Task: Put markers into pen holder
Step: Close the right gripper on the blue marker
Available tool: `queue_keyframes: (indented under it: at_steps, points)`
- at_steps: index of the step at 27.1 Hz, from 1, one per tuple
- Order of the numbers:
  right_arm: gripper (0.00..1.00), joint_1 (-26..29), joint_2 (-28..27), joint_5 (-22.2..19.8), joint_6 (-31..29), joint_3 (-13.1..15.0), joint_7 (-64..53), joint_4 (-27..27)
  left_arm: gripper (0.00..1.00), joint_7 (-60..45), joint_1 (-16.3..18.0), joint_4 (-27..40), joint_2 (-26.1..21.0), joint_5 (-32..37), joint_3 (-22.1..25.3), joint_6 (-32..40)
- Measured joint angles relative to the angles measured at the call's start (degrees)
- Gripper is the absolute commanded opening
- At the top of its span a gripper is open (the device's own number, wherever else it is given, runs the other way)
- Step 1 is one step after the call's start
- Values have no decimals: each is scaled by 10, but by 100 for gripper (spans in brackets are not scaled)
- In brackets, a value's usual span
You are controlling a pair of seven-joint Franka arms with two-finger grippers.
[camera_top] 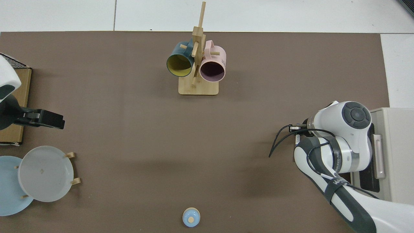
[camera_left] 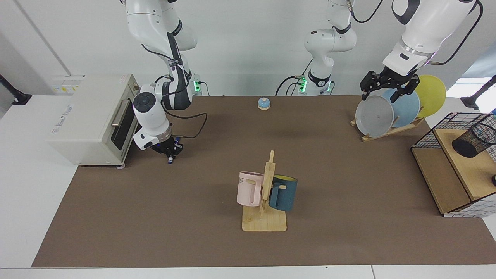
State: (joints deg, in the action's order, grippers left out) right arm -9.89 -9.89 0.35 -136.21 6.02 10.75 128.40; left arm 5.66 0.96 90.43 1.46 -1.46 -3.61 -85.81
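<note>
The marker (camera_left: 170,158), white with a blue end, hangs nearly upright in my right gripper (camera_left: 171,152), which is shut on it just above the mat in front of the toaster oven. From above, the right arm's wrist (camera_top: 336,142) hides the marker. The pen holder (camera_left: 472,140), a black mesh cup, lies tilted on the wooden shelf of the wire basket (camera_left: 426,135) at the far right of the facing view. My left gripper (camera_left: 389,87) hovers open and empty over the plate rack and shows in the top view as a black left gripper (camera_top: 48,119).
A toaster oven (camera_left: 91,116) stands beside the right arm. A mug tree (camera_left: 265,193) with a pink and a dark-blue mug stands mid-table. Plates (camera_left: 375,115) lean in a rack at the back right. A small blue bell (camera_left: 264,103) sits at the back.
</note>
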Motion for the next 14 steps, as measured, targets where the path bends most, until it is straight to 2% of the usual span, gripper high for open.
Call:
queue_keyframes:
  at_steps: [4, 7, 10, 14]
  points:
    - [0, 0, 0, 4, -1, 0, 1, -8, 100, 0, 0, 0, 0, 0, -7, 0]
    - [0, 0, 0, 48, 15, 0, 18, -29, 100, 0, 0, 0, 0, 0, -8, 0]
    - [0, -7, 1, 102, 65, -1, 76, -71, 100, 0, 1, 0, 0, 0, -8, 3]
    - [0, -33, 2, 132, 154, -4, 217, -145, 100, 0, 4, 0, 1, 0, -8, 20]
